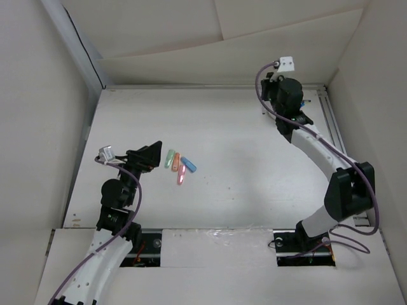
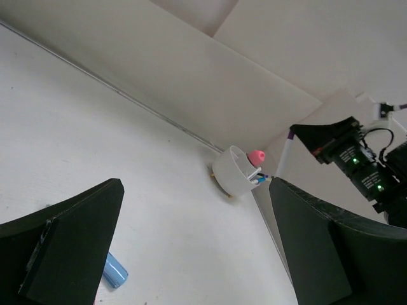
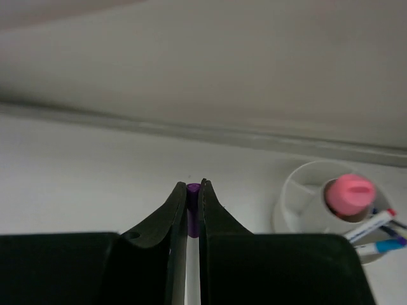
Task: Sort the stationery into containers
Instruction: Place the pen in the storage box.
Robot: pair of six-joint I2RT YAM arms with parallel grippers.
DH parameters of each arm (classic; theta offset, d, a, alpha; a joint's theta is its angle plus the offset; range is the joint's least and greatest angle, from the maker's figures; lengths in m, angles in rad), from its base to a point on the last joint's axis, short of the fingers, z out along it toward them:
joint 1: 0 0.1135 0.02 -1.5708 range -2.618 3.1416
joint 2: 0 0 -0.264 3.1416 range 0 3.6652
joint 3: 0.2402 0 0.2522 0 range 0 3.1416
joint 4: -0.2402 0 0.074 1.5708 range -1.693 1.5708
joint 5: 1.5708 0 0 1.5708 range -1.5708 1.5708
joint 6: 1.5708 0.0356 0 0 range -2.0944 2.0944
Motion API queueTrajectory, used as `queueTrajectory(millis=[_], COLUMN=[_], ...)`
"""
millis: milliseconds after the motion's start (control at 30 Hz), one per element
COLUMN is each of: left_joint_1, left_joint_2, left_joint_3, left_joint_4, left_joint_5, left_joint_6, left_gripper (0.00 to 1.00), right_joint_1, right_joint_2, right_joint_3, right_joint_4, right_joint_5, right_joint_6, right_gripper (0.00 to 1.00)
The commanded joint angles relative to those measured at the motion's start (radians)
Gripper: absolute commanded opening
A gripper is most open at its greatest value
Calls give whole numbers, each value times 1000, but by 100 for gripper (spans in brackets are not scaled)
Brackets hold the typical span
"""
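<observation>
Highlighters come first, well short of the white cup (image 2: pixel 227 166) and far off to its left. The green highlighter (image 1: pixel 169 159), orange highlighter (image 1: pixel 176 159), blue highlighter (image 1: pixel 189 166) and pink highlighter (image 1: pixel 182 176) lie flat on the table (image 1: pixel 254 165) in a loose cluster, green and orange side by side, pink nearest my bases. My left gripper (image 1: pixel 156 155) hangs just beside the green one, jaws spread wide with nothing between them. Far beyond, by the back wall, my right gripper (image 3: pixel 195 185) is pinched tight on a thin white pen (image 3: pixel 193 213) whose purple end pokes out between the fingertips. In the wrist view it sits near the cup's left side, apart from it. Inside the cup a pink-capped bottle (image 3: pixel 349 194) stands upright in one compartment. A red-tipped pen (image 3: pixel 372 224) and a blue-tipped pen (image 3: pixel 380 245) lean out over the rim on the side away from my right gripper. Any print on them is too small to read
</observation>
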Motion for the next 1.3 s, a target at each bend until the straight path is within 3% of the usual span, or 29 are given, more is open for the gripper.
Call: queueTrajectory(millis=[0,200,467,833,1267], left_joint_1=[-1,-1,-1,-1,-1], left_joint_2=[21,67,134,205,247], left_joint_3=[-10,-20,-29,-38,-49], left_joint_4=[76,105,147,199,254], left_joint_5=[31,40,49,49,49], left_joint_6=[-6,-15,-15,-25,-25], left_gripper=[100,100,100,100,100], right_joint_1=[-46,-141,-238,-267,-287], right_joint_2=[-67,-61,43,84,238], right_joint_3=[-63,-129,-86,-132,-43], right_joint_4=[273,448,512,693,724], right_joint_5=[145,290,290,330,371], right_joint_6=[21,1,1,-21,-50], right_gripper=[0,0,0,0,0])
